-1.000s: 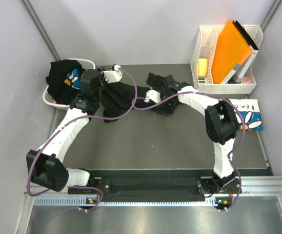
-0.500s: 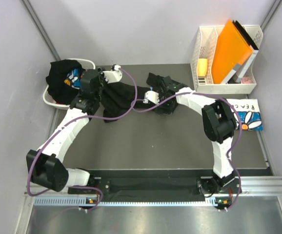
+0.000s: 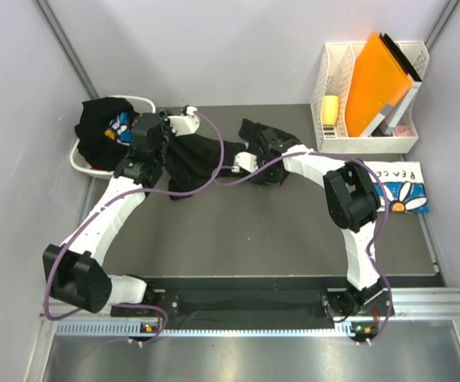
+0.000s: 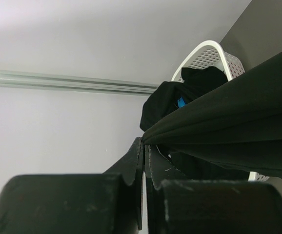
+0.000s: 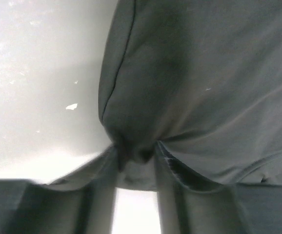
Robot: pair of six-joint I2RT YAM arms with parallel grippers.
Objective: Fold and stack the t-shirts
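A black t-shirt (image 3: 198, 159) lies crumpled at the back of the table, stretched between my two grippers. My left gripper (image 3: 174, 142) is shut on its edge; the left wrist view shows the cloth (image 4: 238, 126) pinched at the tips of that gripper (image 4: 145, 142). My right gripper (image 3: 263, 151) sits on the shirt's right part. In the right wrist view a bunch of the dark fabric (image 5: 194, 87) is squeezed between this gripper's (image 5: 136, 155) fingertips. A folded white t-shirt with a blue daisy print (image 3: 401, 187) lies at the right edge. Another black t-shirt (image 3: 99, 127) with blue print fills the basket.
A white laundry basket (image 3: 83, 163) stands at the back left, close to my left arm. At the back right stands a white file rack (image 3: 373, 143) with an orange folder (image 3: 377, 76) in it. Grey walls close in both sides.
My right gripper has closed down on a bunch of the black t-shirt, and its arm has shifted slightly left. The left arm has stayed still with its grip unchanged.
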